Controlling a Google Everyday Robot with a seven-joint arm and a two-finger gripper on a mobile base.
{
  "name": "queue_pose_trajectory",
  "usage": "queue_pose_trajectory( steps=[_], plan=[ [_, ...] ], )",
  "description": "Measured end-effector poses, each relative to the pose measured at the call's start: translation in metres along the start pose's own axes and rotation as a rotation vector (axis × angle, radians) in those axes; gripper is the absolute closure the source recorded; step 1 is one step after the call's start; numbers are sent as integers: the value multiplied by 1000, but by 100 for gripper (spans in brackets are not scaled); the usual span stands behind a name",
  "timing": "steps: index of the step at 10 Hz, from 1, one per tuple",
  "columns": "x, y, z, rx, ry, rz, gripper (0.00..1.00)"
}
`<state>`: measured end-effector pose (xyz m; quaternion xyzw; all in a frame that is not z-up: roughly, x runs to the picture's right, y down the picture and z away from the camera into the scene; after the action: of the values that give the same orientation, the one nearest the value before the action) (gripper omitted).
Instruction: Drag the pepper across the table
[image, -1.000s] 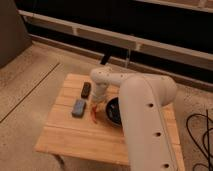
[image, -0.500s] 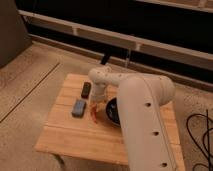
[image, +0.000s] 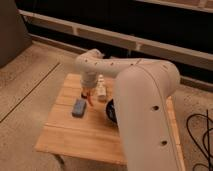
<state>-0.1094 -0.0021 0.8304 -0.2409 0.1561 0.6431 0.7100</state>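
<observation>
Camera view: the pincer (image: 90, 93) is raised over the table (image: 65, 142), with its two fingers squeezed together. The pepper (image: 92, 102) is right at its tip. I cannot tell if it is pinched. A blue block (image: 79, 107) sits just beside the pincer and a dark bowl (image: 111, 112) is on its other side. I think it should press softly and slide slowly between them.

Around me the floor (image: 30, 85) is pale speckled stone, crossed by a thin dark seam; a long pale ledge (image: 125, 37) runs along the black wall (image: 100, 12) behind; a dark grey panel (image: 10, 30) fills my view's upper-left corner; black cables (image: 200, 135) coil on the floor; the light is dim.
</observation>
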Motion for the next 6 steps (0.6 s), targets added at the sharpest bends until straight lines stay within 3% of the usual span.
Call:
queue_pose_trajectory(
  steps=[3,6],
  plan=[
    [-14,26,-30,4,-31,-56,100],
    [-39,100,-47,21,-37,-217,100]
  ],
)
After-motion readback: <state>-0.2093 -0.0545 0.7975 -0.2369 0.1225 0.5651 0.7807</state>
